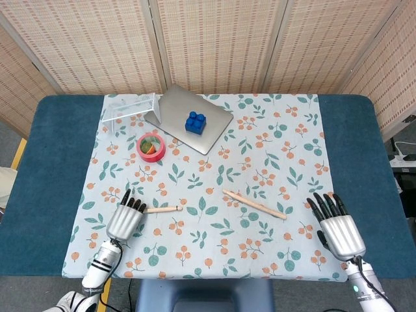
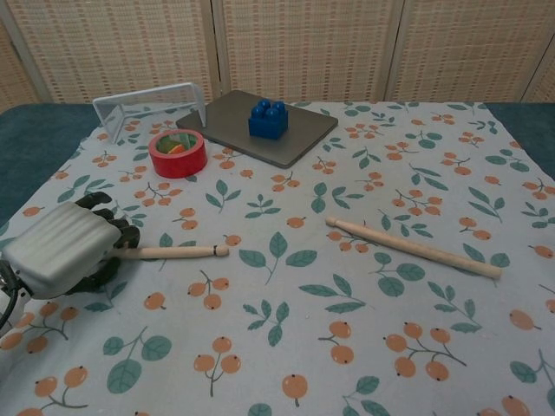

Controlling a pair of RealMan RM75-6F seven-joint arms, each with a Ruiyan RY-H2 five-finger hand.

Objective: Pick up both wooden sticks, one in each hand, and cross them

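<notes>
At seven o'clock on the bench, my left hand curls over the short wooden stick's end, grip unclear; it could roll free. My right hand, fingers apart, sits near the longer wooden stick at centre.

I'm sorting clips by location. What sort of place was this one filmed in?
Probably a staged robot test table indoors: woven folding screens behind, a leaf-print cloth over a blue tabletop, and unrelated props like a toy brick and tape roll.
</notes>
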